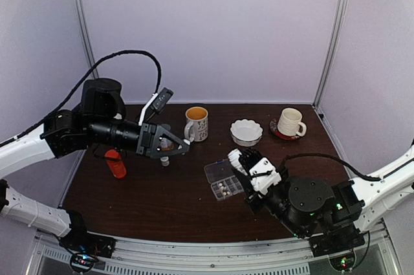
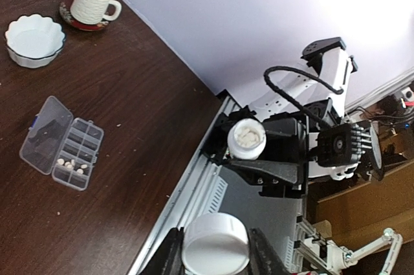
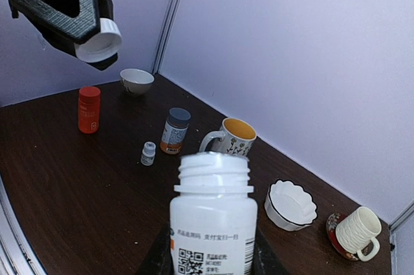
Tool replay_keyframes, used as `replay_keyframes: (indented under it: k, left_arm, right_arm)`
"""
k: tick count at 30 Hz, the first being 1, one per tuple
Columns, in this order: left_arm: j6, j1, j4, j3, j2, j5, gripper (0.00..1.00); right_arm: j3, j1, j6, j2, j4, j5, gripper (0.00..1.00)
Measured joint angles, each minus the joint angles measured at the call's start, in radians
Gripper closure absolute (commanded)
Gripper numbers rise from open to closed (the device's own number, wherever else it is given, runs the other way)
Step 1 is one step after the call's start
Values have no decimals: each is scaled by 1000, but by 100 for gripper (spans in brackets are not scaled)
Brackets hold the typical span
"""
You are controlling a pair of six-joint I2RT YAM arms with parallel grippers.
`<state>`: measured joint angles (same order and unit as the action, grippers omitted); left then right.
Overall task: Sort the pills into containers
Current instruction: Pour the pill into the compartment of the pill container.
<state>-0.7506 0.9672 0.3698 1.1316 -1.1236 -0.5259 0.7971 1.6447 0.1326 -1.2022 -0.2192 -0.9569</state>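
The left gripper (image 2: pixel 215 250) hangs above the table, clamped on a white cap (image 2: pixel 215 244) that sits snug between its fingers. Across from it, the right gripper (image 3: pixel 210 252) grips a white bottle (image 3: pixel 213 220) around its body. The bottle's threaded neck is bare, and in the left wrist view I can look straight down its mouth at pale pills (image 2: pixel 247 136) inside.

The clear box (image 1: pixel 218 175) lies flat on the dark table (image 1: pixel 162 210), just beside the right gripper, with its lid swung open and resting on the wood. A handful of pale pills lie in two or three compartments (image 2: pixel 72 165) along one edge; I cannot make out how many in each.

Farther back stand a mug (image 1: pixel 196 123) with a yellow inside, a scalloped white bowl (image 1: pixel 246 131) and a ribbed cup (image 1: pixel 290 121) on a saucer. A red bottle (image 1: pixel 116 164) stands under the left arm, with a small vial (image 3: pixel 149 153) and a grey-capped bottle (image 3: pixel 174 130) near the mug.
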Motion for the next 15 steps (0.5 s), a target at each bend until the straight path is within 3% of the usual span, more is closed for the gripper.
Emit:
replay_keyframes:
  k: [8,15]
  left_arm:
    - [62,0,65,-80,29,95,95]
    - [77,0,66,-95,29,111,95]
  right_arm:
    - [-222,-100,-169,78,-79,69,100]
    - [-321,-201,-280,124,-129,245,100]
